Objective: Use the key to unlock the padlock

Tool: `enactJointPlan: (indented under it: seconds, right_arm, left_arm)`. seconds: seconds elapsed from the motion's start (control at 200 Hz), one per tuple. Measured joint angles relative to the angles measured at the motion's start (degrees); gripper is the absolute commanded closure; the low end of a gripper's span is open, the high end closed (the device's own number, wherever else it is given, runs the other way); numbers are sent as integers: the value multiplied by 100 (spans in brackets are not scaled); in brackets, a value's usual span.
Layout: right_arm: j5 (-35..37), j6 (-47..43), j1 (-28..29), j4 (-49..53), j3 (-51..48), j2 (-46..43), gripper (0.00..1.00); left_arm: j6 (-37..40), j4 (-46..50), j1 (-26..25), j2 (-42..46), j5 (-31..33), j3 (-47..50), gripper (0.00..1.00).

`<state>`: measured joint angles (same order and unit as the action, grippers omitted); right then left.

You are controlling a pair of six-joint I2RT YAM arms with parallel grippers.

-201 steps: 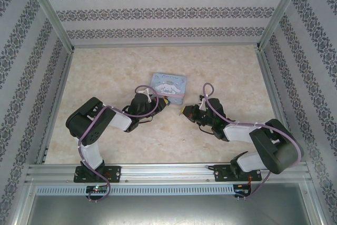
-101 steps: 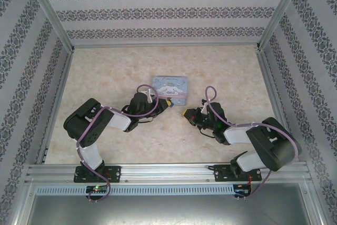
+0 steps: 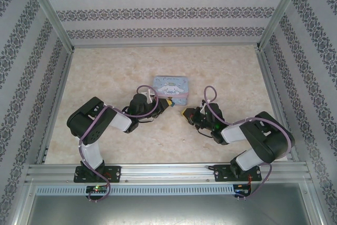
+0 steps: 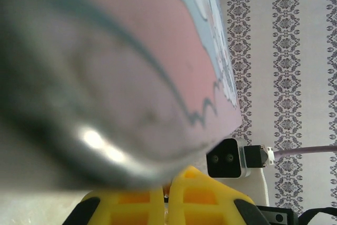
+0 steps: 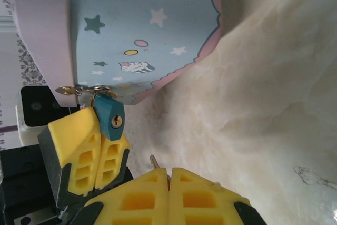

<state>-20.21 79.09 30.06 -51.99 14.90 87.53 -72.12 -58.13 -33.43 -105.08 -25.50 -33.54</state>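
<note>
My left claw [image 3: 168,103] reaches toward 2 o'clock in the top view and sits at the 7 o'clock corner of the pale blue tin [image 3: 171,85]. It is clenched, with the yellow fingers almost together, pinching the padlock [image 5: 109,118] at their tips. Seen from my right wrist, the padlock is teal and its brass keyhole faces the camera. It hangs at the tin's edge, at 10 o'clock from my right fingertips. The tin rests on the marbled tabletop [image 3: 105,72]. At 4 o'clock from the left claw in the top view, near but apart, my right claw [image 3: 185,113] points to 10 o'clock. It is clenched on the key [image 5: 153,160], whose thin tip pokes out between the fingers, near the padlock without touching it.
</note>
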Motion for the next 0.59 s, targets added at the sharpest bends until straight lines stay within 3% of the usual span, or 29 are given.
enactJointPlan:
  seconds: [0.595]
  right_arm:
    - [496, 474, 173, -409, 184, 315, 100]
  left_arm:
    - [-146, -195, 0, -11, 4, 96, 100]
